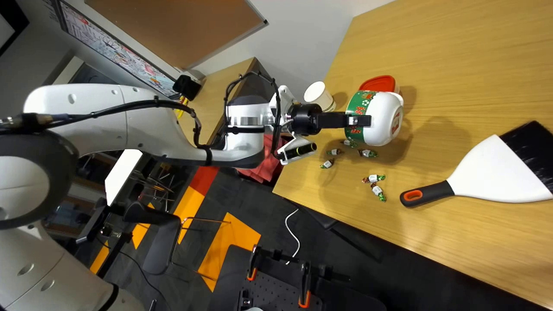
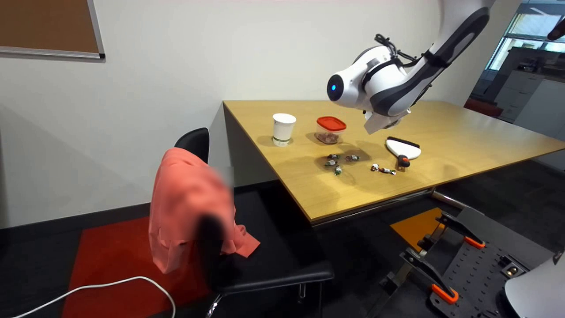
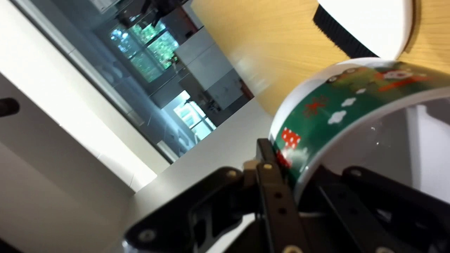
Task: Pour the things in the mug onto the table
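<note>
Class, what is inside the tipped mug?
Within the mug, the wrist view shows pale inner wall and one pincer finger; nothing loose is visible. That finger and the picture's edge hide the rest.

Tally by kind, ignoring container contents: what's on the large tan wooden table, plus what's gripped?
Small green-and-white wrapped candies: 6
White paper cup: 1
Clear plastic bowl with red lid: 1
White flat brush with black bristles: 1
Round white-and-green mug, gripped: 1
Total: 10
</note>
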